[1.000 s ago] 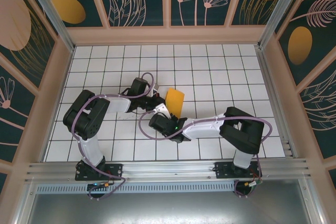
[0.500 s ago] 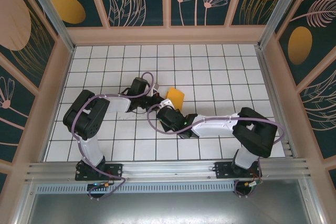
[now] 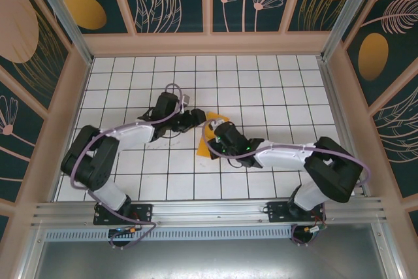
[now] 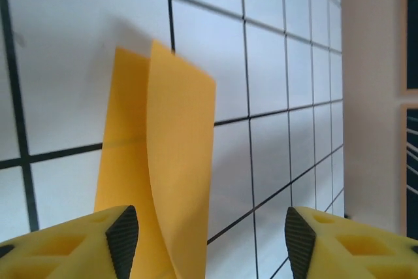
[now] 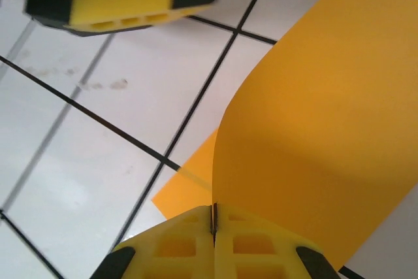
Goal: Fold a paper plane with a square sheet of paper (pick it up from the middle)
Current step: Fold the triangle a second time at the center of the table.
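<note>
The right gripper (image 5: 213,223) has its 2 jaws pressed together on an edge of the orange-yellow paper (image 5: 313,129), which curls up and over from that pinch near the middle of the tiled table (image 4: 281,63). The left gripper (image 4: 210,243), jaws apart, faces the paper. The folded strip runs lengthwise straight away from it, close to 1 of its fingers (image 4: 123,233). The right arm is nearer.

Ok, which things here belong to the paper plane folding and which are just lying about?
In the job: thin orange-yellow sheet of paper, curled up; right gripper, shut on it; left gripper, open.
Just there: white grid-tiled table; dark flower-patterned wall panels; aluminium front rail.
</note>
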Controlling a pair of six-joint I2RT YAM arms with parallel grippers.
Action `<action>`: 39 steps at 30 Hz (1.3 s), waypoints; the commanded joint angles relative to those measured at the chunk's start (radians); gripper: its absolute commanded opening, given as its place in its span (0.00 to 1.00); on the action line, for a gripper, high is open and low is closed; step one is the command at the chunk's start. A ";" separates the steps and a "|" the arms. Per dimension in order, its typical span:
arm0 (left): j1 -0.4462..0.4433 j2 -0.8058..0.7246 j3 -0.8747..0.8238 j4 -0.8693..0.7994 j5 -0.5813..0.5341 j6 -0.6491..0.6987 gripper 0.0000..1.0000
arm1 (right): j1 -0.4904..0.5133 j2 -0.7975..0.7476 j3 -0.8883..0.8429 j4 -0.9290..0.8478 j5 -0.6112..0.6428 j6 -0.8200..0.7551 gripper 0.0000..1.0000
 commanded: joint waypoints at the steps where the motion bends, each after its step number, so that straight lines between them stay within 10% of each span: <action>1: -0.003 -0.041 -0.043 -0.003 -0.106 -0.013 0.58 | -0.063 -0.028 -0.057 0.149 -0.246 0.068 0.00; 6: -0.004 -0.008 -0.087 0.073 -0.028 -0.031 0.22 | -0.125 -0.019 -0.099 0.234 -0.356 0.108 0.00; 12: -0.018 -0.010 -0.158 0.170 -0.017 -0.090 0.08 | -0.145 -0.006 -0.124 0.257 -0.370 0.131 0.00; 39: -0.117 0.097 -0.163 0.218 0.036 -0.167 0.00 | -0.177 -0.027 -0.203 0.329 -0.361 0.205 0.00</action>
